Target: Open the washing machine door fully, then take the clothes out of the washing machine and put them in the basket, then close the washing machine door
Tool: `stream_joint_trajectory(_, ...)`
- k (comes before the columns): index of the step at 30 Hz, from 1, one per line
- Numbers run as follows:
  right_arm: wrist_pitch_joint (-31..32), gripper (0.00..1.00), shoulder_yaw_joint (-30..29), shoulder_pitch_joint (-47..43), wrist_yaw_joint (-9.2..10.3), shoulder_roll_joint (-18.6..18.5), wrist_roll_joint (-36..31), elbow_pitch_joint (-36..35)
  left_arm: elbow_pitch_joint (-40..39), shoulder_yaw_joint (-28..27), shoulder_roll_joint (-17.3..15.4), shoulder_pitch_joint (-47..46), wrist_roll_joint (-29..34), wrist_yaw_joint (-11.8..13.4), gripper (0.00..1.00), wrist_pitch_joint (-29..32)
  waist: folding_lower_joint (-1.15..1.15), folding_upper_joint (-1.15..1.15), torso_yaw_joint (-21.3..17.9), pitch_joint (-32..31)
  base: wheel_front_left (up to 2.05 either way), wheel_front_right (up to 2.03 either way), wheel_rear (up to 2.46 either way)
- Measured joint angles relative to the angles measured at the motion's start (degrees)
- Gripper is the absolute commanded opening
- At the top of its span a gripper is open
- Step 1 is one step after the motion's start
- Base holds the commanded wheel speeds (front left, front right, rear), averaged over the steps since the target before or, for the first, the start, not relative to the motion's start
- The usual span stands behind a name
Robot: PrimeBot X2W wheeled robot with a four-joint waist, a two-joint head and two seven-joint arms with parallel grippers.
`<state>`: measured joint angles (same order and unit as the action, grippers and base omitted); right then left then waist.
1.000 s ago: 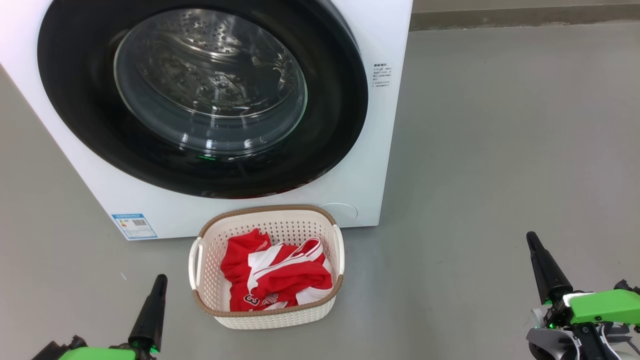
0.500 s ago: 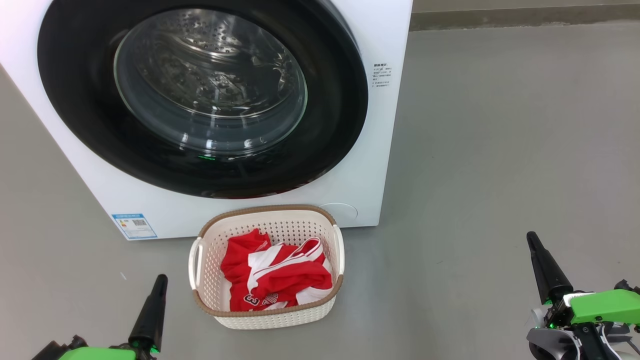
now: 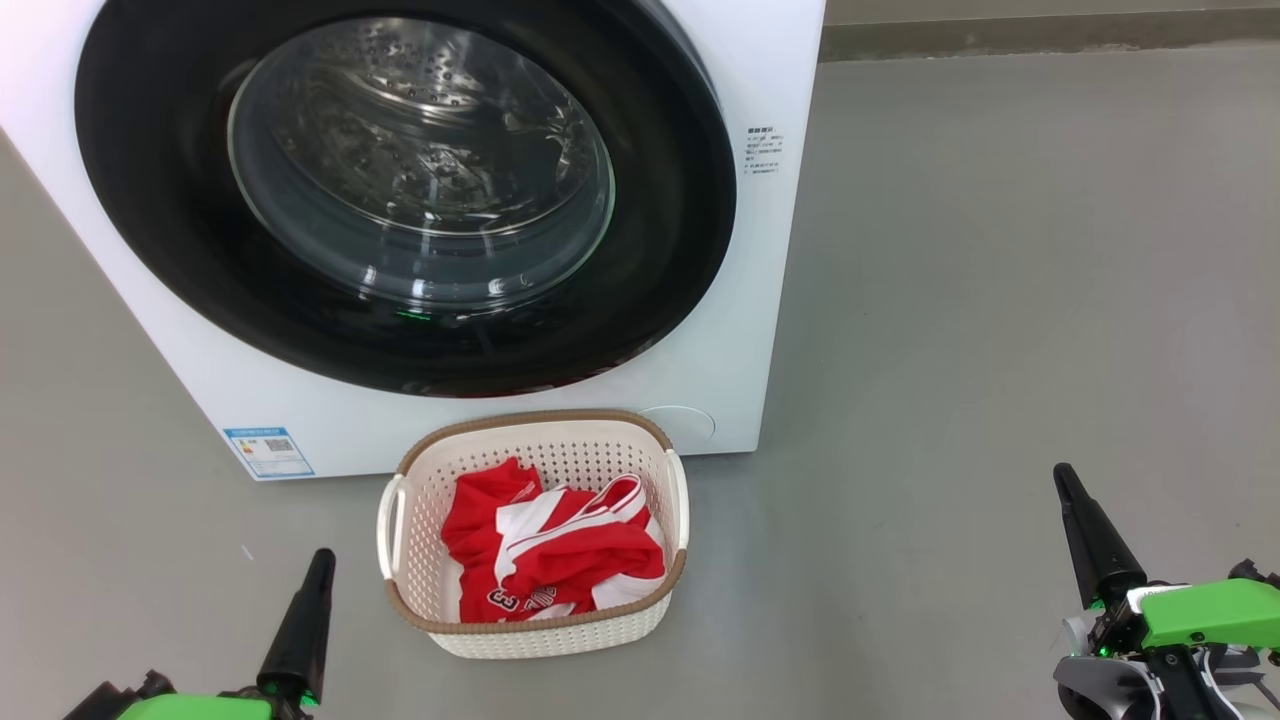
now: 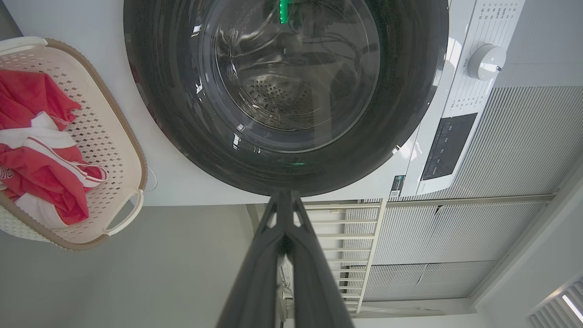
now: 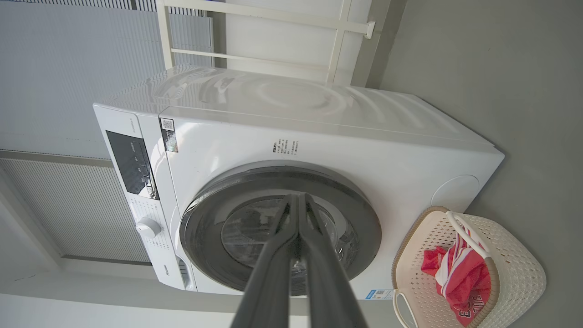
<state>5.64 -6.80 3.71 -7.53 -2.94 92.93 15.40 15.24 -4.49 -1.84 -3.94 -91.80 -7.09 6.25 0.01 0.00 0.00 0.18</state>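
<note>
The white washing machine [image 3: 760, 300] stands ahead with its round black door [image 3: 150, 200] flat against its front; through the glass I see the bare steel drum. On the floor before it sits the cream basket [image 3: 400, 520] holding the red clothes [image 3: 560, 560]. My left gripper [image 3: 322, 556] hovers low left of the basket, shut and empty. My right gripper [image 3: 1062, 472] is far right of the basket, shut and empty. In the left wrist view the door [image 4: 173, 114] and the basket [image 4: 132, 150] show; in the right wrist view the washing machine [image 5: 319, 136], door [image 5: 364, 218] and basket [image 5: 524, 269] show.
Grey floor [image 3: 1000, 300] spreads wide to the right of the machine. A wall base [image 3: 1050, 30] runs along the back. A white railing [image 4: 346, 228] and ribbed wall panels lie beside the machine.
</note>
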Motion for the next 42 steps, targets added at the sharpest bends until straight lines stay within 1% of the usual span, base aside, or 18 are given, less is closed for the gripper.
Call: stream_joint_trajectory(42,0.2,0.00,-0.2,0.0,0.00,0.2,-0.2,0.0,0.0,0.0,0.0,0.0,0.0,0.0,0.00,0.1,0.00,0.00,0.0,0.0,0.00,0.00,0.00)
